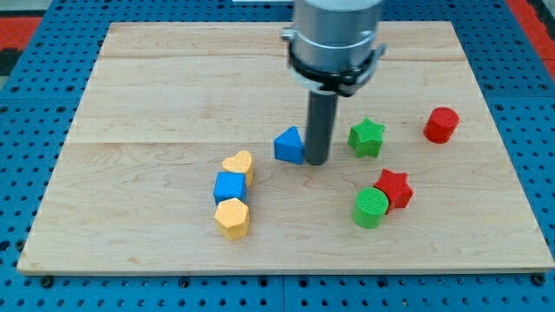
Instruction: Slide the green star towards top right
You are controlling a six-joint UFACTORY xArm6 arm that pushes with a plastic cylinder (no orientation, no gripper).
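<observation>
The green star (367, 137) lies right of the board's middle. My tip (316, 162) stands on the board just left of the star, with a small gap between them, and right up against the blue triangle block (290, 146) on its left side. The rod rises from the tip to the arm's grey body at the view's top.
A red cylinder (441, 124) lies right of the star. A red star (393, 188) and a green cylinder (371, 207) touch each other below it. A yellow heart (238, 164), a blue cube (230, 187) and a yellow hexagon (232, 217) form a column at lower left of centre. The wooden board (156, 78) sits on a blue pegboard.
</observation>
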